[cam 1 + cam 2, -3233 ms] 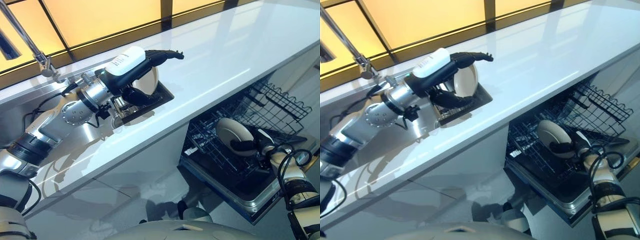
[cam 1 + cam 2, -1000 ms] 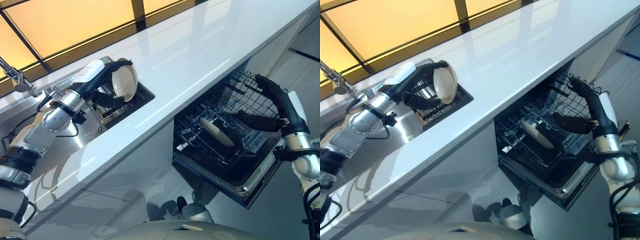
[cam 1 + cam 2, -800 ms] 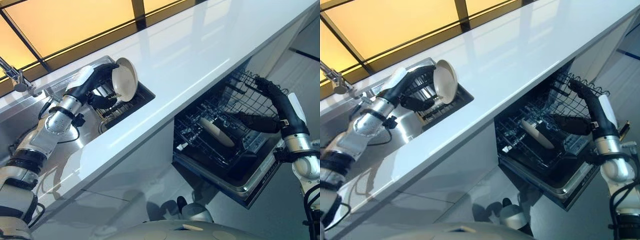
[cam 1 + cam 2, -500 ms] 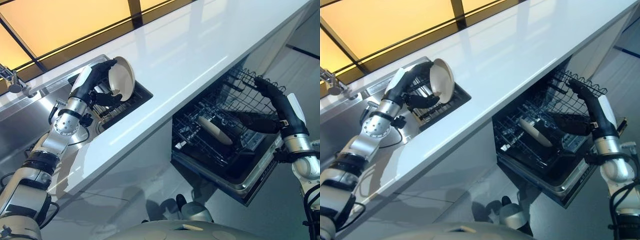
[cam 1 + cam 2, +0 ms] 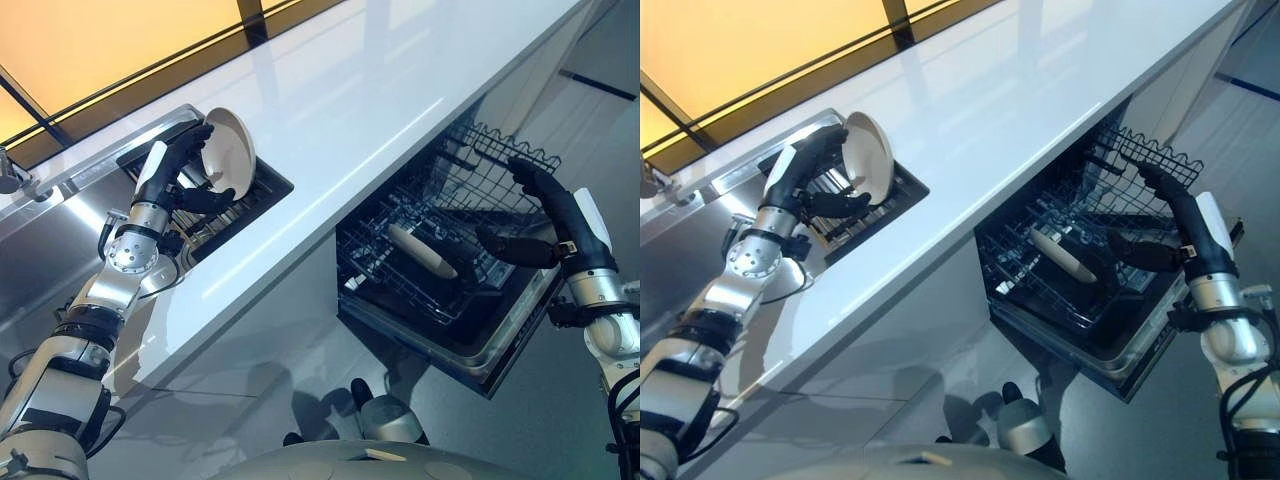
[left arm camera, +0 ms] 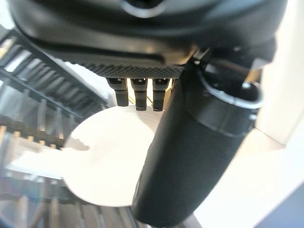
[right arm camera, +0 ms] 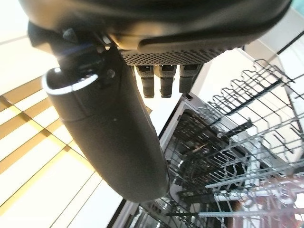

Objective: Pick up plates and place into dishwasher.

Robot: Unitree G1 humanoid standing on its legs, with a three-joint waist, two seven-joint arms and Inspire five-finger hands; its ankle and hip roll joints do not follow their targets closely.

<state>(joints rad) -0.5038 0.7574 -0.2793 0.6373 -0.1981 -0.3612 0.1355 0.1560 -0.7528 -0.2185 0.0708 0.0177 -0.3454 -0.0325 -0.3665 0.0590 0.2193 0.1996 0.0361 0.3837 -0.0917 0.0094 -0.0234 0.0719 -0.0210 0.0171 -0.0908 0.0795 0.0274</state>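
My left hand (image 5: 168,178) is open around a cream plate (image 5: 228,150), which is upright in the dark dish rack (image 5: 258,192) set in the sink. Its wrist view shows the plate (image 6: 102,164) past the fingers (image 6: 137,95), with the thumb (image 6: 190,156) across it. A second plate (image 5: 422,250) lies tilted in the open dishwasher's lower rack (image 5: 395,285). My right hand (image 5: 545,210) hovers open above that rack's right side, apart from the plate; the thumb (image 7: 111,133) and wire tines (image 7: 232,142) show in its wrist view.
A long white countertop (image 5: 400,90) runs between the sink and the dishwasher. The steel sink basin (image 5: 50,235) lies at left. A raised wire basket (image 5: 500,165) stands behind my right hand, and the dishwasher door (image 5: 505,345) hangs open below.
My right hand has let go of the plate in the dishwasher and risen above the rack. The left hand has turned and drawn back a little. The camera has shifted.
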